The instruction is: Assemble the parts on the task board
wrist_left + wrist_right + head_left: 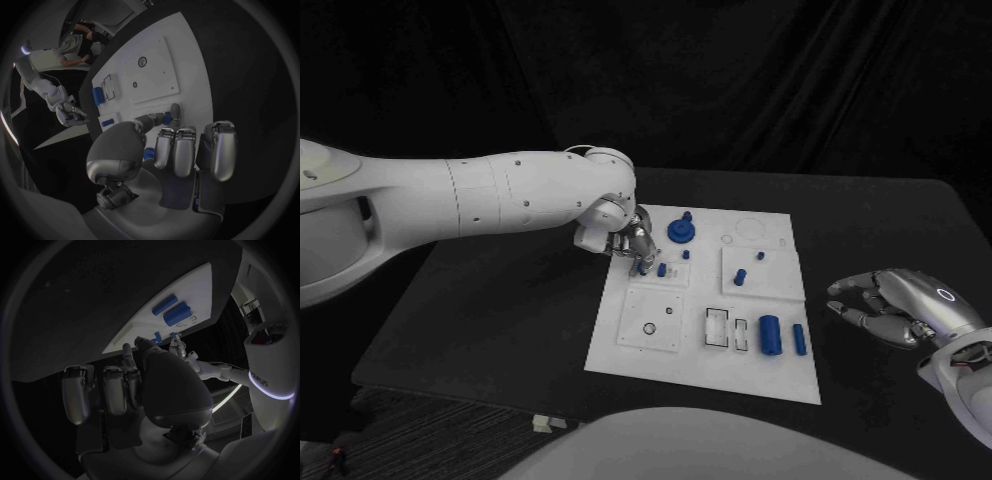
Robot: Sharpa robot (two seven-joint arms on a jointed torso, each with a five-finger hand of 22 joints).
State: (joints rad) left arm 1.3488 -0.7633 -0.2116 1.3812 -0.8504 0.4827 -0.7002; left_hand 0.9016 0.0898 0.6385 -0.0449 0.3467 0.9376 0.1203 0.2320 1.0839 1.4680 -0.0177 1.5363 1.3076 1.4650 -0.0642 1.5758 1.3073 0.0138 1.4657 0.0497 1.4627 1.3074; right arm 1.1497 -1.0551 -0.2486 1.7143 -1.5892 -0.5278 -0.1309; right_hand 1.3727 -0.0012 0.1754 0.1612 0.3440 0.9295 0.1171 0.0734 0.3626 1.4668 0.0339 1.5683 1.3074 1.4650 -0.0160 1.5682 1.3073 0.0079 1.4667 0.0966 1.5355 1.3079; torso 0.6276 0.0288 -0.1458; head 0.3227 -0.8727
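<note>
Nearest the head camera, at the desk's (488, 320) right front edge, the right hand (899, 308) hovers off the task board (708, 345), its fingers (855, 285) curled loosely inward with nothing between them. From the right wrist view the same hand (156, 390) shows its fingers (78, 395) bent over the black desk, with the board's near edge beyond.

Across the white task board, the left hand (625, 240) reaches down at the board's far left part. Its fingers (640, 258) close around a small blue peg (645, 267) there; in the left wrist view the thumb and a fingertip (175, 111) pinch a blue piece (166, 118) just above the board (187, 60).

On the board, a blue gear-like knob (681, 231) stands near the far edge. A short blue peg (662, 269) stands just beside the left fingers. Two small blue pins (740, 279) sit on a raised white square to the right. Near the front, a thick blue cylinder (769, 335) lies beside a thinner blue rod (799, 339), next to two rectangular slots (717, 327). A small black ring (648, 328) lies on the front left panel.

Lettering on the left arm in the right wrist view is only partly readable.
</note>
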